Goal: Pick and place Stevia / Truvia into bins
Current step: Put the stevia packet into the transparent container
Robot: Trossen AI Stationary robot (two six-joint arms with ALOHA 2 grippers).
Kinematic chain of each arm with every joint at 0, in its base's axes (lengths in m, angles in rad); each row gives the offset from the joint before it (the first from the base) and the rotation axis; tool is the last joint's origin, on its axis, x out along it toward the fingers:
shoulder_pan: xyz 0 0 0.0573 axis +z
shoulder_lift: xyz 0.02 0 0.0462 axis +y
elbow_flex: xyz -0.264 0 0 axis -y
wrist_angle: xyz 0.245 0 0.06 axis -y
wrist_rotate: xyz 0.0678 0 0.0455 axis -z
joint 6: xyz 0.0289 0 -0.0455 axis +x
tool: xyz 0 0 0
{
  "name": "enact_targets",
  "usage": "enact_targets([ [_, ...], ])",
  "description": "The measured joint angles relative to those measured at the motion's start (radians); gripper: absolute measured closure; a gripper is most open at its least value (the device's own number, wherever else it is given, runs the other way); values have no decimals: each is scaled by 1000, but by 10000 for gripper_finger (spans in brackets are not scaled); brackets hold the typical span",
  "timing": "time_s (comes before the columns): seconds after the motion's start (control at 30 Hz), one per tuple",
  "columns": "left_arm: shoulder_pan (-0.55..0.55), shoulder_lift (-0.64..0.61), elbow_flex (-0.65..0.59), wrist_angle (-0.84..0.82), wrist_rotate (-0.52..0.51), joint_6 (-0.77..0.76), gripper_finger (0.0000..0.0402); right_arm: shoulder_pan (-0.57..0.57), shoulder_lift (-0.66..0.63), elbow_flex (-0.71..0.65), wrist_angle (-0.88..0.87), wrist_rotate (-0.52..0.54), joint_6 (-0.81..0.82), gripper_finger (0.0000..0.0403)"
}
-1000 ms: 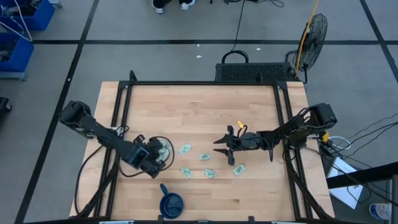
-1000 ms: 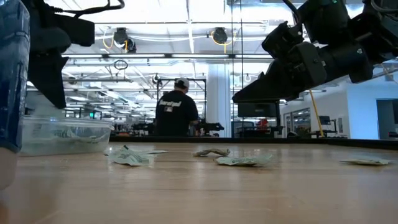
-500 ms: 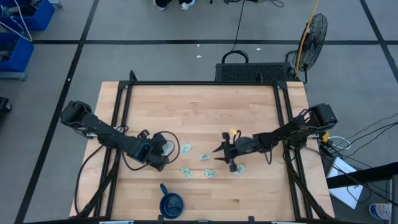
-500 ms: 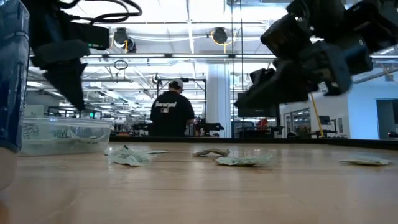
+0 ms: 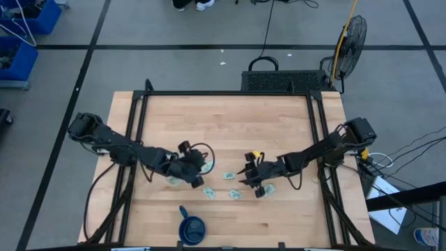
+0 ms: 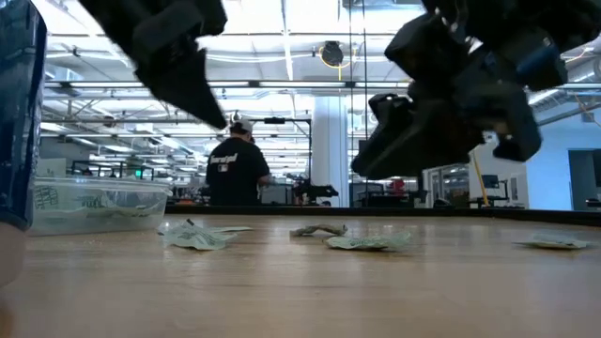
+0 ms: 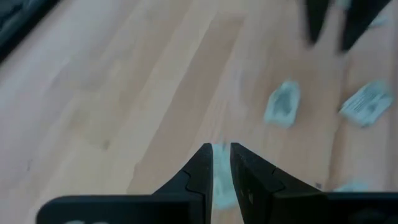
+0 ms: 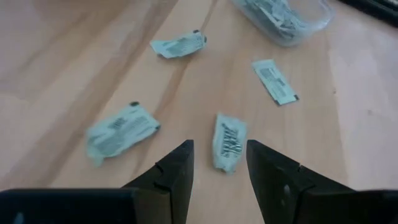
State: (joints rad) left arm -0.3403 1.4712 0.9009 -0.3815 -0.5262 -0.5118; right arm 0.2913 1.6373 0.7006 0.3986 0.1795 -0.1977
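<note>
High view: on the pale wooden table (image 5: pixel 223 118), the left tool (image 5: pixel 197 169) hangs near the middle, its arm lying across the clear tub (image 6: pixel 94 202) and hiding most of it. I cannot tell whether this tool grips anything. The right tool (image 5: pixel 245 179) stands open and empty to its right, over the loose sachets (image 5: pixel 227 176), which lie scattered flat between the two tools and just nearer. A blue cup (image 5: pixel 191 226) stands at the near edge, well apart from them. One crumpled sachet (image 8: pixel 229 142) lies just ahead of the right tool, its long axis in line with the tool's reach; the others point in different directions. The tub is a see-through, round-cornered plastic one with more paper sachets piled inside. Beyond the table, a person (image 6: pixel 233 174) stands in the room.
</note>
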Motion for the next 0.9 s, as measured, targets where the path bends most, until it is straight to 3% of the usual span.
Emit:
enact_targets([
  [0.13, 14, 0, 0, 98, 0, 105, 341, -17, 76, 0, 65, 0, -55, 261],
  [0.33, 28, 0, 0, 92, 1, 140, 315, -40, 185, 0, 223, 3, -109, 261],
  [0.63, 33, 0, 0, 95, -24, 164, 241, -66, 239, 0, 251, 0, -106, 261],
  [0.9, 37, 0, 0, 95, -25, 169, 231, -100, 274, 1, 290, -6, -109, 273],
])
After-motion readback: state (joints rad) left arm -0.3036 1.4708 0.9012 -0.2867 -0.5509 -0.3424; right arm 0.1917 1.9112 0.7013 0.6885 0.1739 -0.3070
